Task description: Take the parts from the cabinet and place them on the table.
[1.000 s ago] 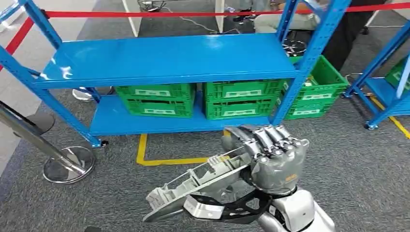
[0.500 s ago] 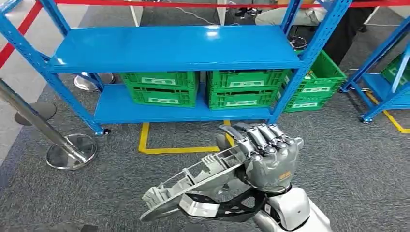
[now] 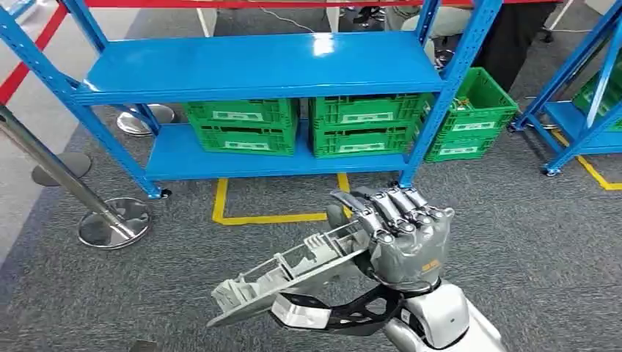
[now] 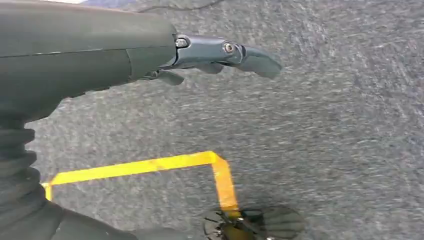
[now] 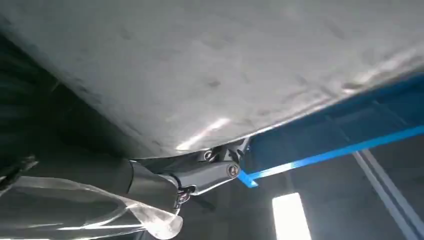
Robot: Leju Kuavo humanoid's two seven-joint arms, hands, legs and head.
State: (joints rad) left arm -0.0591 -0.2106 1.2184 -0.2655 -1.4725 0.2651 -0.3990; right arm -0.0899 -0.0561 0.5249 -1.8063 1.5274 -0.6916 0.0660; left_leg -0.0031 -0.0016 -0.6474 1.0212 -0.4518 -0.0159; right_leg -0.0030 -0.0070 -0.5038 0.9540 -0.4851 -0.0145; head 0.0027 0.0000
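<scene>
Grey ribbed part (image 3: 293, 275), a long flat metal casting with raised walls on its upper face, sits in the grasp of the right hand (image 3: 403, 238) out in front of the robot, above the grey carpet (image 3: 543, 242). The hand's fingers (image 3: 381, 213) curl over the end of the part nearest the wrist, clenched onto it; the far end slants down toward the robot's left and hangs free, touching nothing. In the right wrist view the part's smooth grey underside (image 5: 225, 65) spreads across the picture with a dark finger (image 5: 200, 175) pressed beneath it; the side of that hand, in its clear cover, shows at the lower left below the part.

The left hand (image 4: 200, 55) hangs over the carpet (image 4: 325, 125), its dark fingers (image 4: 250, 57) stretched out and apart, holding nothing.

Ahead stands a blue shelf rack (image 3: 257, 66), its upper shelf bare, with green crates (image 3: 242, 125) side by side along the lower shelf and another green crate (image 3: 469, 114) on the floor just beyond the rack's right post. Yellow floor tape (image 3: 257, 218) lies by the rack's front edge. A chrome stanchion base (image 3: 114, 222) rests near the rack's left front corner. A person's dark trouser legs (image 3: 513, 37) stand behind the rack, cut off by the picture's top edge.
</scene>
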